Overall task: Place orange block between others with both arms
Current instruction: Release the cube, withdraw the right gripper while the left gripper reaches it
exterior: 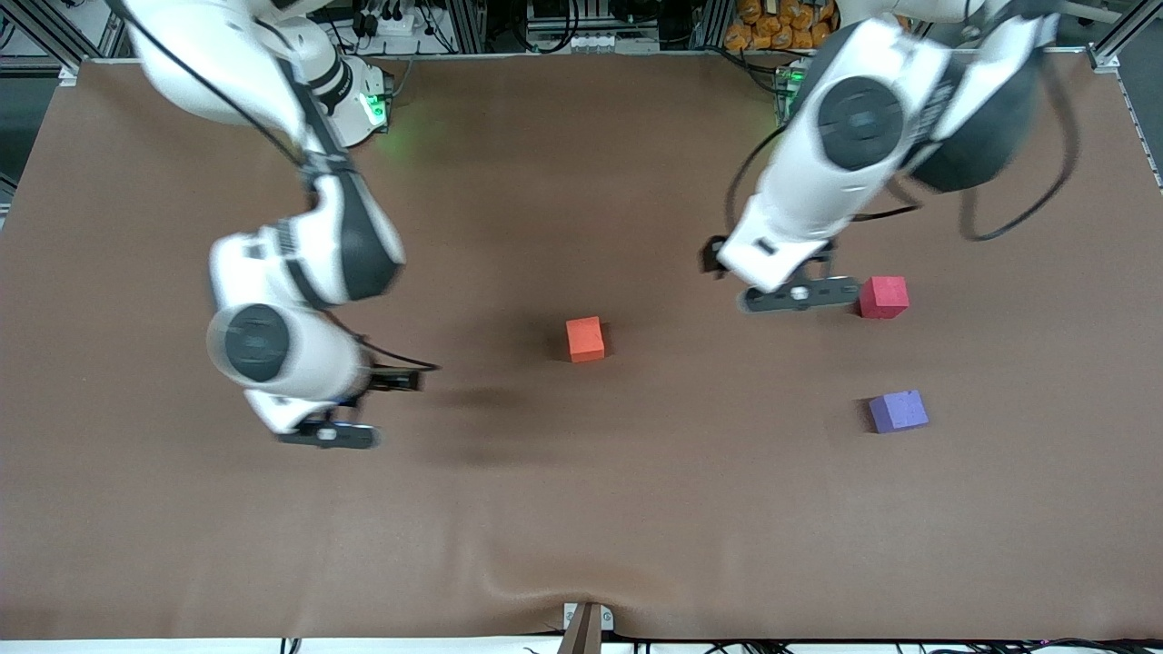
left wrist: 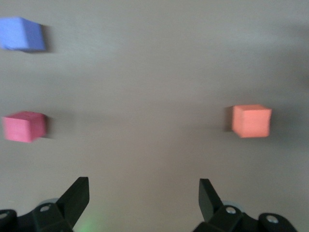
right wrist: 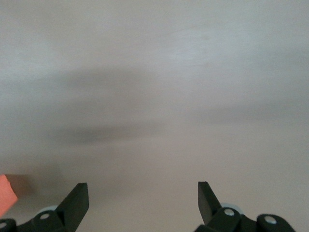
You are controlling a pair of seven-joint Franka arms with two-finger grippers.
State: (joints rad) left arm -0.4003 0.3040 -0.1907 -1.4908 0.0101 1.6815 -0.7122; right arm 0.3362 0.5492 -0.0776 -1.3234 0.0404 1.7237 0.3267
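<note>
The orange block (exterior: 585, 339) (left wrist: 250, 121) sits alone near the middle of the brown table; one corner of the orange block (right wrist: 6, 192) shows in the right wrist view. The red-pink cube (exterior: 883, 297) (left wrist: 24, 126) and the purple-blue cube (exterior: 898, 411) (left wrist: 21, 34) lie toward the left arm's end, the purple-blue one nearer the front camera. My left gripper (exterior: 800, 297) (left wrist: 144, 195) hangs open and empty over the table, between the orange block and the red-pink cube and high above both. My right gripper (exterior: 329, 435) (right wrist: 143, 195) hovers open and empty over bare table toward the right arm's end.
A brown mat (exterior: 563, 509) covers the whole table. A small clamp (exterior: 586, 622) sits at the table edge nearest the front camera. Cables and equipment line the edge by the arm bases.
</note>
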